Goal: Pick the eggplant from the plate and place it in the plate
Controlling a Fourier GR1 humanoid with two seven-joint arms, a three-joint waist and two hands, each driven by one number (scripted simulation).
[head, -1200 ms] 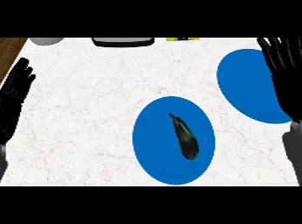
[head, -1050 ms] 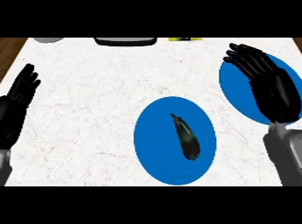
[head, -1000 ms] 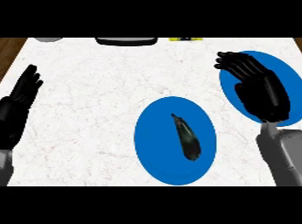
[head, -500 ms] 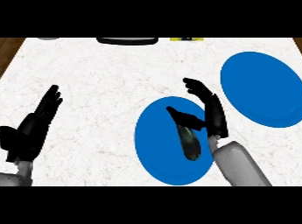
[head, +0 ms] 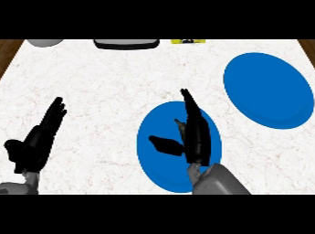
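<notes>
Two blue plates sit on the worktop point(head: 99, 82); the eggplant point(head: 181, 127), likely light, smooth and slippery, lies on the near plate point(head: 153, 160), mostly hidden under the right hand point(head: 195, 135), whose fingers are spread; grasp it mid-body.

The right robot hand point(head: 195, 132) hides most of the eggplant point(head: 179, 124).

The right hand point(head: 195, 132) has come in from the counter's point(head: 106, 91) right edge, off the far plate point(head: 271, 89), and now lies over the near plate point(head: 161, 160), fingers straight, thumb out, hiding most of the eggplant point(head: 179, 125). The left hand point(head: 37, 139) has shifted inward from the left edge.
</notes>
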